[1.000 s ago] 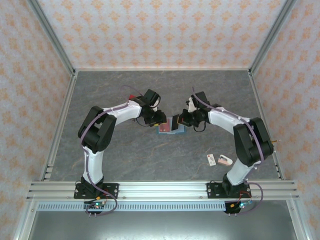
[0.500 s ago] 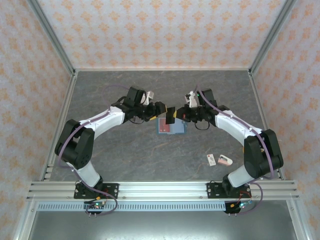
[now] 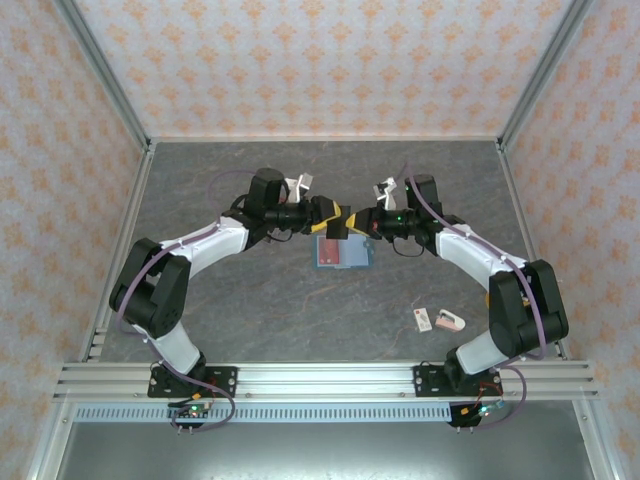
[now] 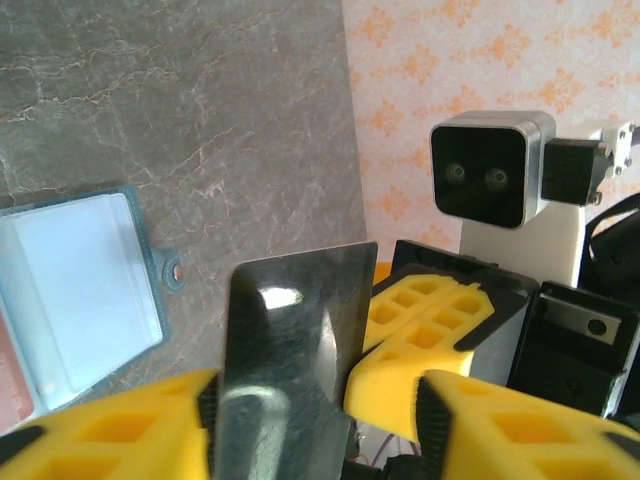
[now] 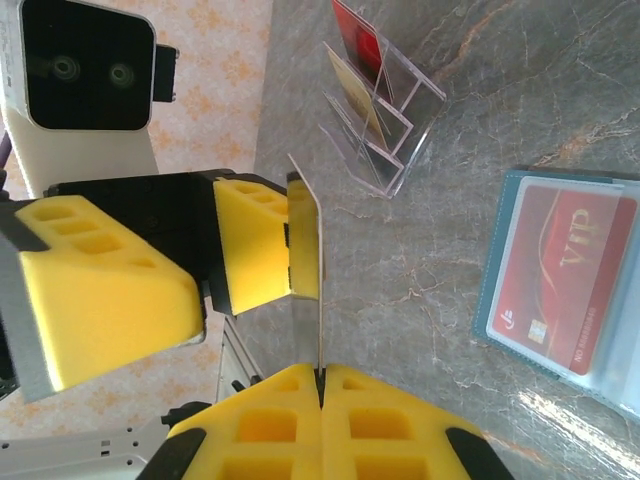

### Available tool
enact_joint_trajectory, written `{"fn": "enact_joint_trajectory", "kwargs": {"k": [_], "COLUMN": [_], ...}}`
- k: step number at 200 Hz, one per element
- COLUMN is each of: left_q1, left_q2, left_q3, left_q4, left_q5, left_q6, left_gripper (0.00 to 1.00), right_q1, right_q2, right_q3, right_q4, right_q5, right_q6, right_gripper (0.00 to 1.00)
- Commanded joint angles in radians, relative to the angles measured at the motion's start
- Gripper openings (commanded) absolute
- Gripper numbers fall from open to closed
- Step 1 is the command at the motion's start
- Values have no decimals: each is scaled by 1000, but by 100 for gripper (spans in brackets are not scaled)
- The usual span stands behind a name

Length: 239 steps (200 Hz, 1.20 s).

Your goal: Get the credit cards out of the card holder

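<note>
The teal card holder (image 3: 341, 253) lies open on the table. A red credit card (image 5: 565, 275) sits in one sleeve, and the other sleeve (image 4: 75, 290) looks pale blue. Above its far edge my right gripper (image 5: 322, 372) is shut on the edge of a dark glossy card (image 4: 300, 340). The same gripper (image 3: 354, 220) meets my left gripper (image 3: 328, 217) in the top view. My left gripper (image 4: 315, 390) is open, its fingers (image 5: 250, 240) facing the card's flat side. One pad touches the card's far edge, and the other finger stands apart beside the right fingertips (image 4: 430, 310).
A clear card stand (image 5: 378, 110) with red and tan cards stands on the table beyond the grippers. A small white tag (image 3: 423, 319) and a pinkish lump (image 3: 451, 321) lie at the front right. Patterned walls close in the table.
Both grippers rose from the card holder. The right one came up holding the dark card. The left arm stretched out, and its gripper moved in around the card, its jaws widening, then narrowing.
</note>
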Motion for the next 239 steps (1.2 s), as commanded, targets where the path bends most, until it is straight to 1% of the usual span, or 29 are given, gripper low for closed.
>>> {"fn": "enact_joint_trajectory", "kwargs": {"k": [1,22,39,56,69,86,106,122,132,138,161,184,207,219,239], "left_q1": [-4,-1,-2,0,0,2,3,3,3,3,3,3,6,6,8], "left_q2": [-34,-42,-42,-43,-47,-63,-87,-113,-129,-138,-165,-152,-116,-101,-89], "left_q3": [-12,-22,-25,-22,-15,-8,7,29,58,77,134,206,270,290,268], "left_q4": [75,68,62,33,-13,-86,-193,-317,-431,-501,-701,-878,-989,-1025,-976], "left_q5": [58,53,52,43,23,-20,-90,-195,-302,-375,-641,-850,-985,-1058,-1118], "left_q6": [-3,4,7,22,44,90,137,173,196,200,173,121,59,-15,-118], "left_gripper": [43,29,20,9,0,0,0,0,0,0,0,0,0,0,0], "right_q1": [4,-1,-2,-2,-2,-2,-3,-2,-3,-3,-2,-3,-3,-3,-2], "right_q2": [-14,-5,4,4,-4,-25,-59,-79,-89,-97,-124,-140,-140,-139,-140], "right_q3": [4,7,9,14,18,20,16,10,-3,-13,-39,-56,-76,-82,-85], "right_q4": [21,-5,-16,-44,-78,-151,-233,-282,-289,-284,-285,-282,-266,-262,-259], "right_q5": [-18,3,14,33,61,131,264,371,422,447,531,570,565,555,535], "right_q6": [-2,-11,-14,-25,-38,-76,-116,-146,-160,-167,-200,-216,-228,-238,-247], "right_gripper": [0,0,0,4,12,26,44,57,66,69,74,80,84,85,88]}}
